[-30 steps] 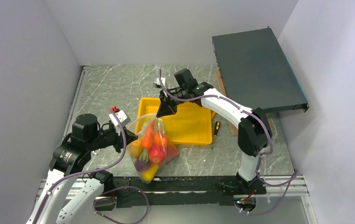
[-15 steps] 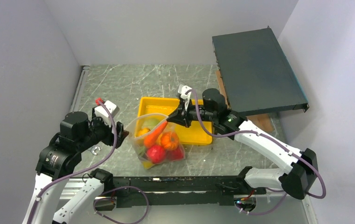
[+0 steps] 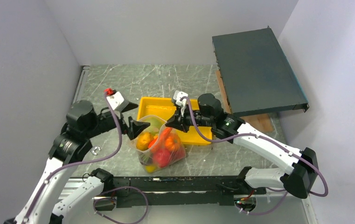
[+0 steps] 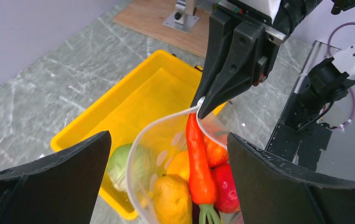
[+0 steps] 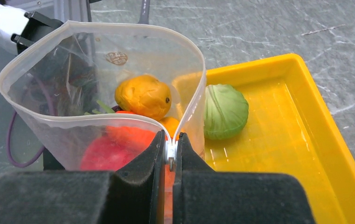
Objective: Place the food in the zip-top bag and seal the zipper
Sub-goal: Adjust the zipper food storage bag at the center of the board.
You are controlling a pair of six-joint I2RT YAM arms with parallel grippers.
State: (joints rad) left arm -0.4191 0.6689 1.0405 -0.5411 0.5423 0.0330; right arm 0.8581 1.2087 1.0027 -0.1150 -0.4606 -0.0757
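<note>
- While the right gripper (image 5: 168,150) is clamped on one end of the zipper (image 5: 96,120), the bag (image 3: 161,149) stands with its mouth gaping, at the near left corner of the tray (image 5: 259,64).
- Left gripper (image 3: 135,117): jaws spread wide, holding nothing, just beside the bag mouth.
- Most food is inside. The cabbage (image 5: 225,111) lies in the tray, outside the bag and just beside its wall.
- Recommended: collect the cabbage with the free gripper, drop it through the mouth, then seal.
- Caution: the carrot (image 4: 198,158) reaches up to the rim and may obstruct the zipper, so press it down first.
- A dark panel (image 3: 257,65) sits at far right, well apart from the work.
</note>
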